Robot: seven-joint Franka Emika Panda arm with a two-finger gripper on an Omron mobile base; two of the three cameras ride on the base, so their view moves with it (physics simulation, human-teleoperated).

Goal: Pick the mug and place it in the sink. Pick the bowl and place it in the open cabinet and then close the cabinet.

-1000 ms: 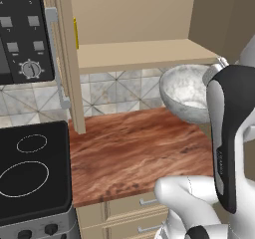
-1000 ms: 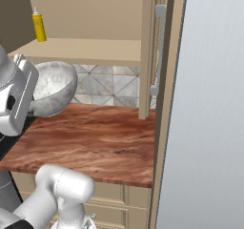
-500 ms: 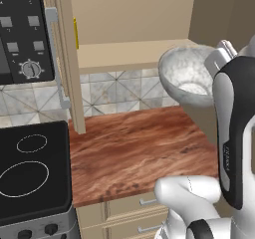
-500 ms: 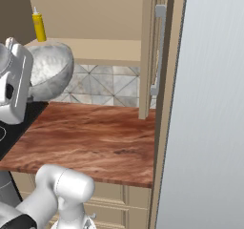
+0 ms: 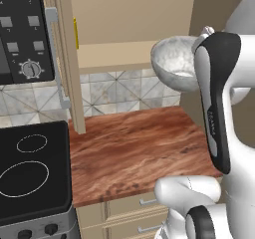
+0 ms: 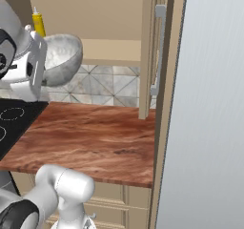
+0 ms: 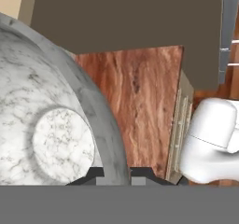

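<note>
Hand view: the bowl (image 7: 51, 125) is wide and round, mottled grey-white like marble, with a flat pale disc at its inner bottom. The gripper (image 7: 116, 174) is clamped nearly closed on the bowl's rim, one finger tip (image 7: 91, 174) inside the wall and the other outside. In the left base view the bowl (image 5: 174, 63) hangs tilted in the air above the wooden counter (image 5: 134, 148), level with the shelf of the open cabinet (image 5: 114, 54) and just before it. A line of small lettering runs down the dark arm link, too small to read.
</note>
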